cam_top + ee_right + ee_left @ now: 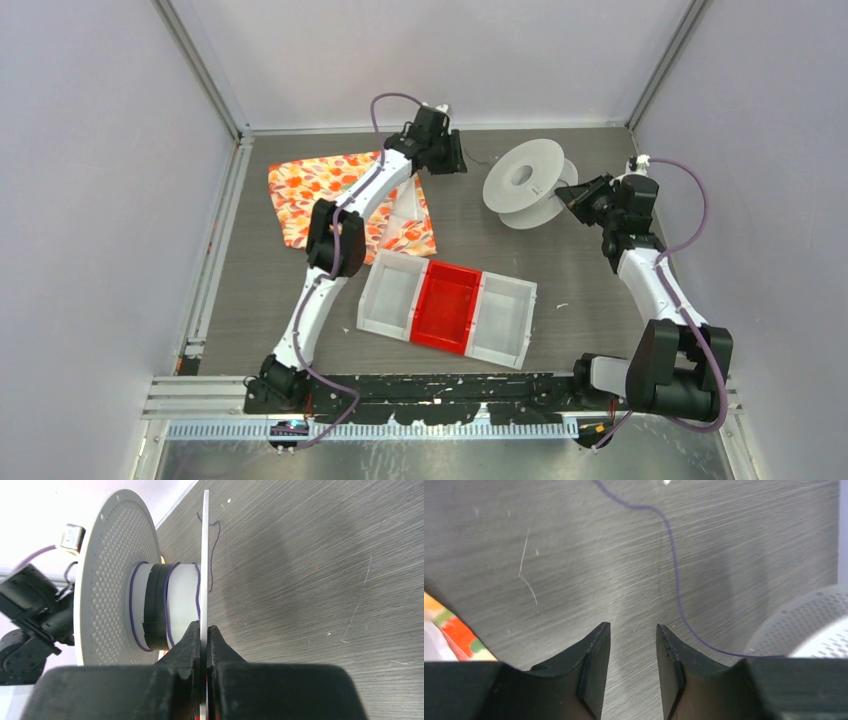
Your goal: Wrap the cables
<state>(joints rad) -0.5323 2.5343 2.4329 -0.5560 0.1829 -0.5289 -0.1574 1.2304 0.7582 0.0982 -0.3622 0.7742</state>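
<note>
While the right gripper (204, 630) is pinched shut on the thin flange (205, 545) of the white spool (522, 182), holding it up above the table (590, 270), the left gripper (633, 630) hovers at a middling gap over bare tabletop with nothing between its fingers. The cable (676, 580) (a hair-fine dark violet wire) is only partly on the reel. A few loose turns sit round the hub (182, 600), and a free tail runs off past the clamped flange. In the left wrist view the wire snakes across the table, passing just to the right of the fingers on its way to the spool's perforated rim.

I judge the step in hand to be catching that tail for the next turn. To do it well, the left gripper should shift to its right until the wire lies squarely between the pads. It should then come down close to the surface before closing, since a wire this fine could easily slip under or past the tips. Once it is pinched, light steady tension matters (slack would leave sagging loops like those already on the hub). The lead should go between the two flanges, not outside them. The right gripper's clamp has to stay firm, or the pull may tip the reel.
</note>
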